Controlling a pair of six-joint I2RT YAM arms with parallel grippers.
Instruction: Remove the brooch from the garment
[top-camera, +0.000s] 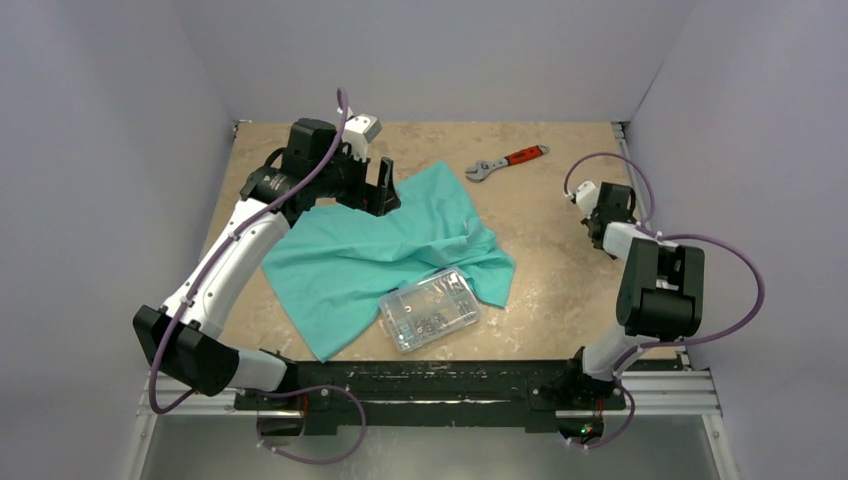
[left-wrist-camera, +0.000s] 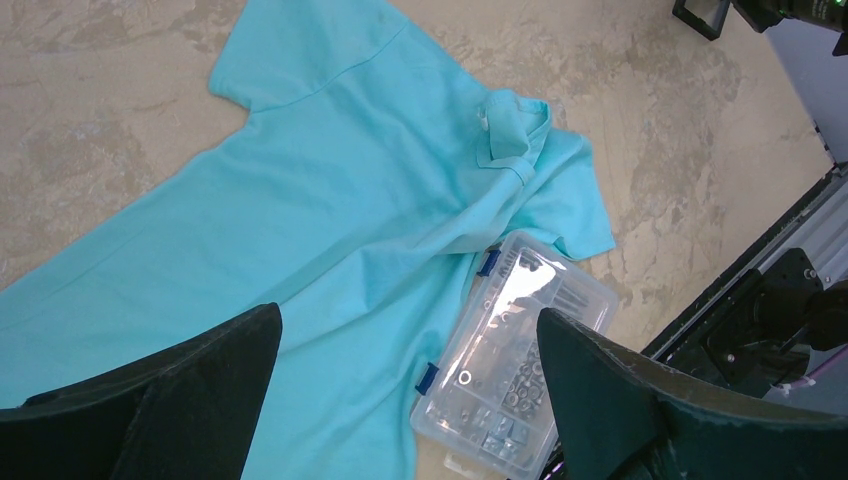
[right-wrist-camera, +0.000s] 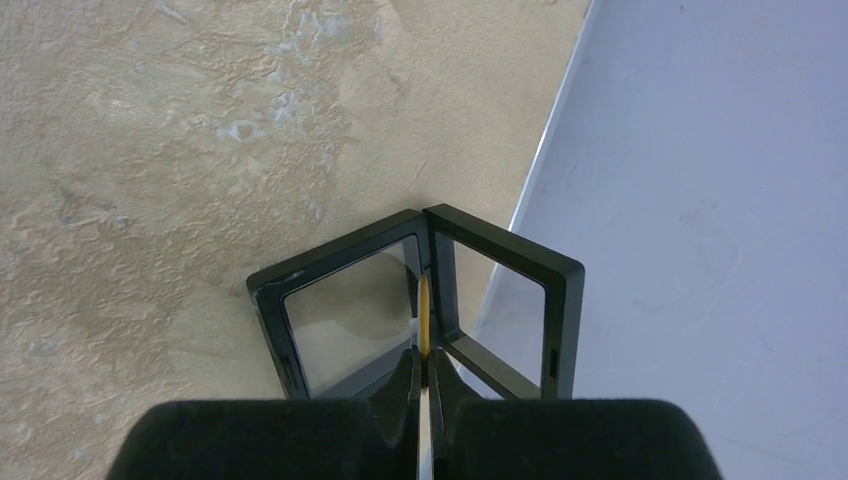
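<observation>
Right wrist view: right gripper (right-wrist-camera: 426, 228) pinches a tiny orange-yellow brooch (right-wrist-camera: 424, 316), just an edge-on sliver. Left gripper (left-wrist-camera: 408, 325) gapes wide over teal-green fabric T-shirt (left-wrist-camera: 330, 190).

1. The garment (top-camera: 370, 255) lies spread on the table (top-camera: 560, 250), left of centre, reaching from far to near.
2. A box (top-camera: 430, 309) rests on the garment's near right part.
3. A wrench (top-camera: 507, 161) lies on the bare table, far and to the right of the garment, apart from it.
4. The left gripper (top-camera: 383, 188) hangs over the middle of the garment's far edge.
5. The right gripper (right-wrist-camera: 427, 230) is at the table's right edge, beside the wall (right-wrist-camera: 700, 200) and well apart from the garment.
6. The brooch (right-wrist-camera: 424, 318) sits pinched between the right gripper's fingers.
</observation>
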